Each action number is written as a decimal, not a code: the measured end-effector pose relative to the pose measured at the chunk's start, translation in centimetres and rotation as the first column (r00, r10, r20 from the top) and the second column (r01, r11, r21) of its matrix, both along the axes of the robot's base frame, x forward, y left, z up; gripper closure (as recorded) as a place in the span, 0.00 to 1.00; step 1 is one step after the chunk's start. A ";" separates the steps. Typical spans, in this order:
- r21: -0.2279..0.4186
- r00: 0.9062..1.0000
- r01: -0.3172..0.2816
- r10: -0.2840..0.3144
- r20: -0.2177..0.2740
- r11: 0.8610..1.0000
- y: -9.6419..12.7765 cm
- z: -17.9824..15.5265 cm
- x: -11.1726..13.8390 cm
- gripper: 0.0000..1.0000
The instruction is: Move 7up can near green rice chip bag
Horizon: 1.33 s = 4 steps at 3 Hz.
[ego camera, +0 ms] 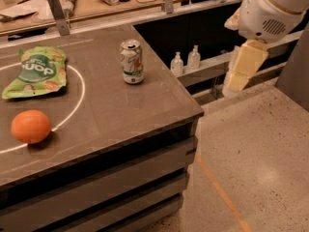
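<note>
The 7up can (132,62) stands upright on the dark table (120,115), near its far right side. The green rice chip bag (38,72) lies flat at the table's far left, well apart from the can. My gripper (243,66), pale yellow under the white arm housing (270,11), hangs in the air to the right of the table, beyond its edge and well apart from the can. It holds nothing that I can see.
An orange (31,126) lies at the table's front left, on a white circle line (79,88). Two small clear pump bottles (185,62) stand on a lower shelf right of the table. A cluttered counter (87,1) runs behind. Speckled floor with an orange line (219,192) lies to the right.
</note>
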<state>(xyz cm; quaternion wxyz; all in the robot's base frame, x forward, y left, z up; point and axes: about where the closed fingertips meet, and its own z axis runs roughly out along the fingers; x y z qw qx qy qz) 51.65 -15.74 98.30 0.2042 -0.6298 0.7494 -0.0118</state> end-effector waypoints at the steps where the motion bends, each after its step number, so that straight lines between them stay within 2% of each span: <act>1: 0.024 0.999 -0.034 0.033 0.003 0.999 3.4 -0.7 5.7 0.00; 2: 0.024 0.999 -0.034 0.034 0.003 0.999 3.4 -0.7 5.7 0.00; 3: 0.045 0.997 -0.078 0.078 0.009 0.996 5.3 -1.5 7.1 0.00; 4: 0.096 0.987 -0.160 0.158 0.028 0.982 9.5 -2.7 10.4 0.00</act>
